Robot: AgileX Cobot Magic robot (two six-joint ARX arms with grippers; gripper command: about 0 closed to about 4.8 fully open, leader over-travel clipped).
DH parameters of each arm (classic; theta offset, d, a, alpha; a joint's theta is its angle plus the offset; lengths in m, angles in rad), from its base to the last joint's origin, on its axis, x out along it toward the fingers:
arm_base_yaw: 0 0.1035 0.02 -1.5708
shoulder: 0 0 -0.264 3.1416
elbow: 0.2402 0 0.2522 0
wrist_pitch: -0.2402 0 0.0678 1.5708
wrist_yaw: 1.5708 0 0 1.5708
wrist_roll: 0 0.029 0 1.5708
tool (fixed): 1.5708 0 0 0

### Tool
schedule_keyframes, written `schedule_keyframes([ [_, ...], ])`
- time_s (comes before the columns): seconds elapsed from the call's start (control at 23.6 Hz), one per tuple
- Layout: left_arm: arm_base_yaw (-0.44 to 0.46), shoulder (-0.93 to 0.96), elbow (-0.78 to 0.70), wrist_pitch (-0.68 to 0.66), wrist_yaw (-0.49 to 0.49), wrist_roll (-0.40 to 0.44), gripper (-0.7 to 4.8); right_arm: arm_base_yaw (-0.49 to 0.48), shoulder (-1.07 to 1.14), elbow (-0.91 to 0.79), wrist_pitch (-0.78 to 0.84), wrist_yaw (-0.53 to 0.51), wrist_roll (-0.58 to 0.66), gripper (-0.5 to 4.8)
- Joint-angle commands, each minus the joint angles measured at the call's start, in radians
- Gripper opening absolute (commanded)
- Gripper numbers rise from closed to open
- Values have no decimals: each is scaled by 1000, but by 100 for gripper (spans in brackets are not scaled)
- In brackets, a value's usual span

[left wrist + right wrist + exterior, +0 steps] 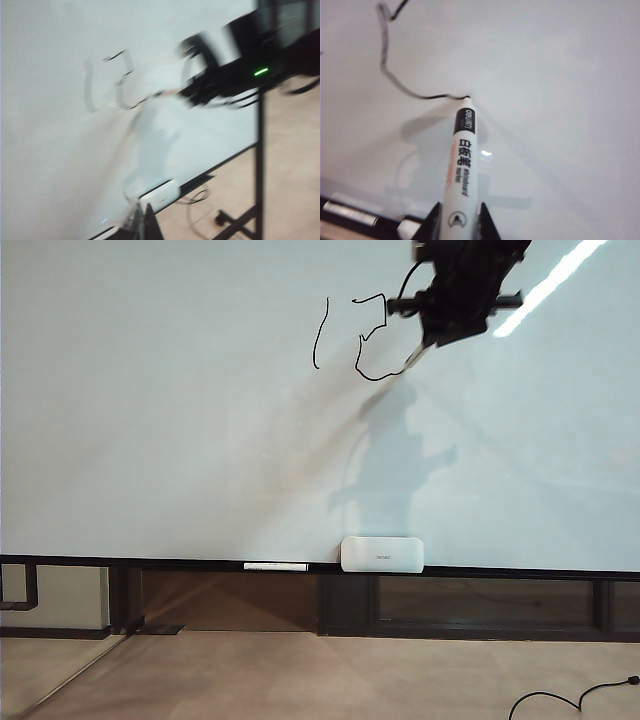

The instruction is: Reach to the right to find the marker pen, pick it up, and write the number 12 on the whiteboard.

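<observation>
Marker pen (462, 165): long axis ran out from the right hand (459, 220), tip forward, touching the whiteboard (160, 440) at the stroke's end.
Right hand: pinched the pen's rear, at 1 o'clock on the board.
Number 12 (350, 335): at 9 o'clock from the tip.
Left hand (142, 220): well back from the board; pressed shut.

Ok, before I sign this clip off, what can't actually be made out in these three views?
- Left gripper: only its fingertips show at the left wrist view's edge; it is shut.
- Left wrist view: blur smears the right arm and the number 12.
- Right gripper: the exterior view shows a dark mass; its hold on the marker pen shows only in the right wrist view.
- Whiteboard: its top edge is cut off.
</observation>
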Motion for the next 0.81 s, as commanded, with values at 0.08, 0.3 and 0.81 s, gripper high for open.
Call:
schedule_keyframes([
  [0.08,0,-93,4,-62,-201,23,-5,-2,-130,-56,33,13,10,-2],
  [0.3,0,-246,58,-332,-436,56,-5,-2,-259,-71,-109,14,22,-2],
  [0.81,-1,-427,167,-671,-713,-24,-5,-2,-614,-325,-125,14,69,-2],
])
